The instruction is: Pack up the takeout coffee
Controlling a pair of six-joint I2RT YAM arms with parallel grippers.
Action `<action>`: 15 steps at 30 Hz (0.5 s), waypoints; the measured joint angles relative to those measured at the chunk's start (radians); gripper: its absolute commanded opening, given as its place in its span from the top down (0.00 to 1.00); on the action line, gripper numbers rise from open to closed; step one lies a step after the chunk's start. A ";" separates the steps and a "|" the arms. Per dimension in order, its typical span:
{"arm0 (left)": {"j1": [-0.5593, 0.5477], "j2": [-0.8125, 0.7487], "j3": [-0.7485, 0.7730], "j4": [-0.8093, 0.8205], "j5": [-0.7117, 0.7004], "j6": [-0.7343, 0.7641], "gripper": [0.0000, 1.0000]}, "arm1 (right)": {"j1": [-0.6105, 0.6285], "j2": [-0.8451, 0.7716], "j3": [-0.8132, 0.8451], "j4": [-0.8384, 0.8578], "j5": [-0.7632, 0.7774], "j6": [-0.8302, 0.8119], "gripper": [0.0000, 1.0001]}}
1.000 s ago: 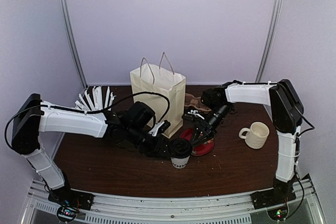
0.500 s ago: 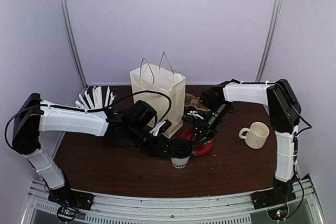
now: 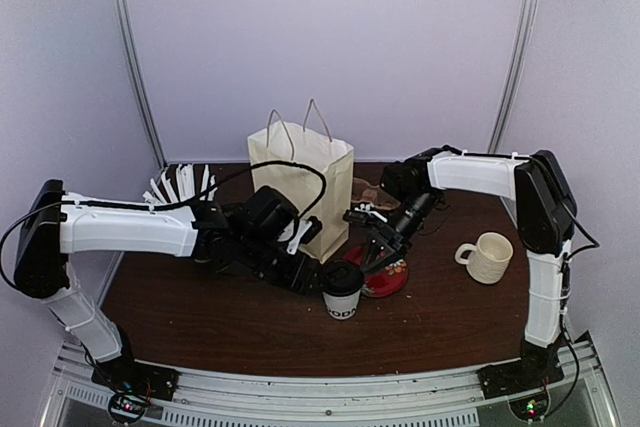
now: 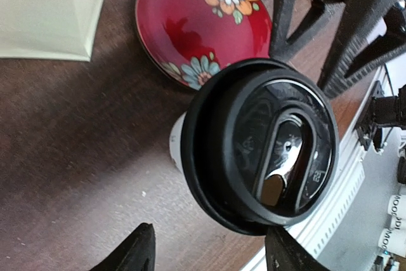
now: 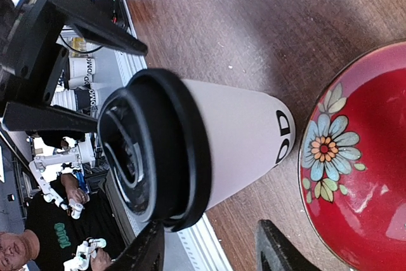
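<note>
The takeout coffee is a white paper cup (image 3: 342, 303) with dark letters near its base and a black lid (image 3: 342, 276) seated on top. It stands upright on the brown table, just left of a red plate. My left gripper (image 3: 308, 275) is open beside the cup's left; in the left wrist view its fingertips (image 4: 136, 251) are short of the lid (image 4: 260, 147). My right gripper (image 3: 373, 250) hovers open behind and right of the cup. In the right wrist view the cup (image 5: 235, 138) lies beyond its jaws, untouched.
A cream paper bag (image 3: 300, 182) with handles stands upright behind the cup. The red flowered plate (image 3: 388, 279) lies right of the cup, under the right gripper. A cream mug (image 3: 487, 255) sits far right. A cup of white sticks (image 3: 182, 188) stands back left.
Both grippers have opened. The left one shifted slightly back, the right one stayed in place. The cup stays standing with its lid on.
</note>
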 measured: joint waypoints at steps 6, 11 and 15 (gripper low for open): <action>0.006 -0.044 0.000 0.009 -0.026 0.055 0.37 | 0.000 -0.043 0.008 -0.022 -0.023 -0.050 0.45; 0.007 -0.092 0.001 0.008 -0.052 0.112 0.32 | 0.000 -0.081 0.020 -0.037 -0.029 -0.080 0.44; 0.007 -0.096 0.063 -0.055 -0.114 0.120 0.22 | 0.000 -0.099 0.021 -0.044 -0.015 -0.094 0.44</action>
